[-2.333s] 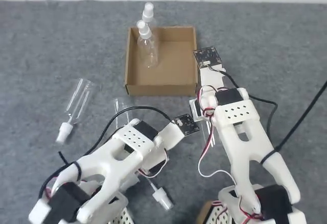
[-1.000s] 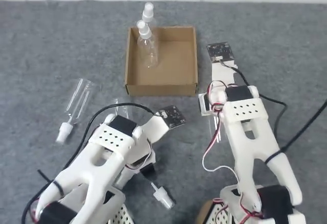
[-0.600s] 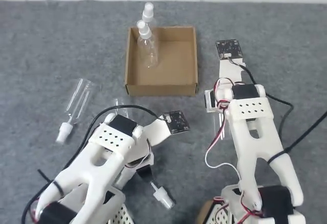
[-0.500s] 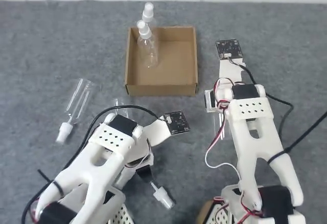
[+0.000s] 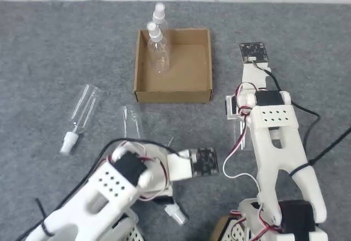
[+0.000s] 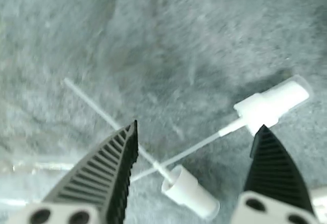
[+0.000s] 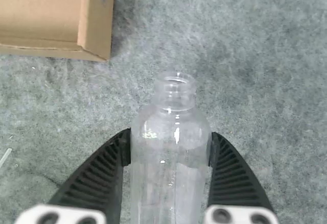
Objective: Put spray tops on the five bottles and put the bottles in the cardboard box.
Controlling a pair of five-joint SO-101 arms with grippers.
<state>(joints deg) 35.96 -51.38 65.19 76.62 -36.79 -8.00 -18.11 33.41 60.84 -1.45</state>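
1. Nearest spray top lies flat on the table, directly under the left gripper. Its cap end sits roughly midway in the gap between the jaws, and its dip tube runs off diagonally under the tip of the ribbed jaw.
2. Second spray top lies just beside the other jaw. Its tube slants back across the gap and crosses the first tube, so the long axes make an X. My read is that a straight drop could pinch both tubes, so go for the cap, not the tube.
3. Look: white plastic caps with thin clear tubes. Probably light and apt to skid on the grey felt.
4. Left jaws are released and hold nothing. The left arm is the nearer one to both tops.
5. Right gripper is clenched on the held bottle, which is clear with an open neck pointing away from the wrist. It is near a corner of the cardboard box but not touching it.
6. Boxed bottle has its top on and stands in the box's far left corner. Another topped bottle is at that corner, and I can't tell whether it is inside.
7. Lying topped bottle is on the table, well left of the box. Bare bottle lies between it and the left arm.
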